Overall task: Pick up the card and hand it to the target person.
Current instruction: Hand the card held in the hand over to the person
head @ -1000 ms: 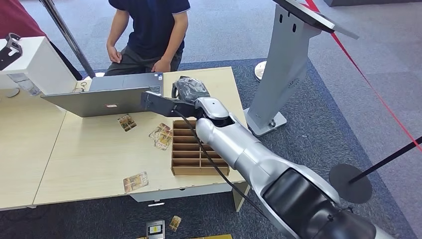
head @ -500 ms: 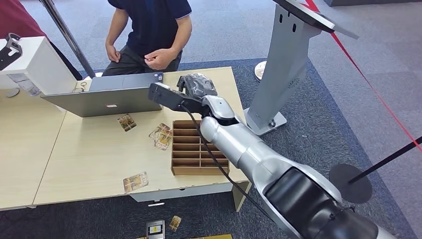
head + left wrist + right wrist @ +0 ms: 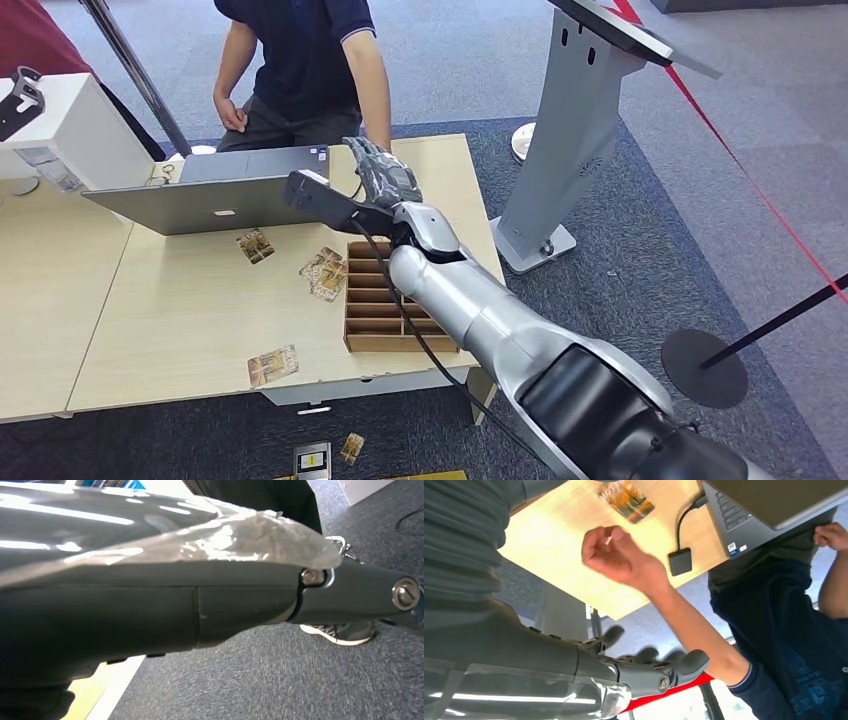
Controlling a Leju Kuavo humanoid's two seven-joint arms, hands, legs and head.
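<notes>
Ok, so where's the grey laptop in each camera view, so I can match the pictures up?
Head view: the laptop sits at the far left part of the table, lid tilted toward the camera.
Right wrist view: the laptop is in the picture's upper right corner, keyboard showing.
Left wrist view: not in this picture.
Shared landmark: the light wooden table, seen in the head and right wrist views.

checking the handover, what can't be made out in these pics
- Head view: right hand seen from behind; any card in it is hidden.
- Right wrist view: person's hand is curled; whether it holds a card is unclear.
- Left wrist view: left hand too close to judge.
</notes>
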